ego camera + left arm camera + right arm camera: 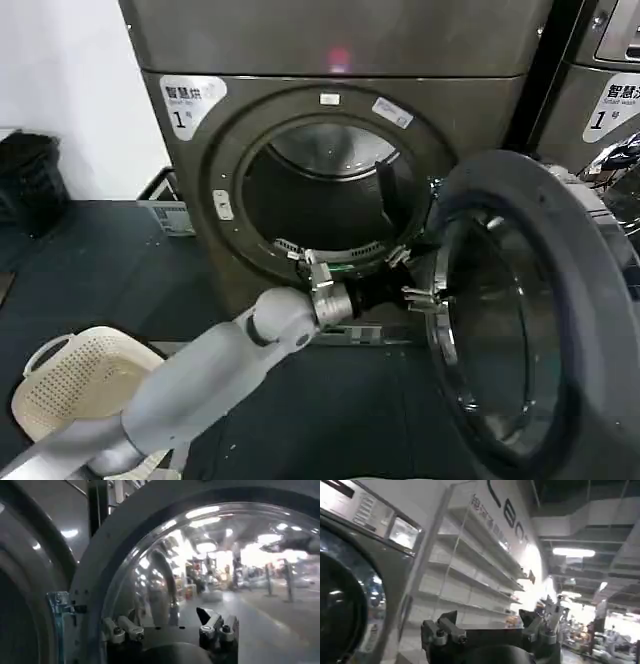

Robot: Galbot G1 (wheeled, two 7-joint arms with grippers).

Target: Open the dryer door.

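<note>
The dryer door (497, 178) stands swung wide open to the right of the dryer (330, 40), its grey inner face and domed glass turned toward the dark drum opening (320, 200). My left gripper (412, 278) reaches from the lower left and sits open at the door's inner edge, near the hinge side. In the left wrist view the door's grey rim (107, 555) and its glass bowl (225, 565) lie just ahead of the open left gripper (167, 625), with nothing between its fingers. My right gripper (490, 622) is open and holds nothing, off to the side.
A cream laundry basket (75, 385) lies on the dark floor at the lower left. A black bin (25, 180) and a grey crate (165, 205) stand by the white wall. A second machine (600, 80) is at the right, with shelving (470, 560) beyond it.
</note>
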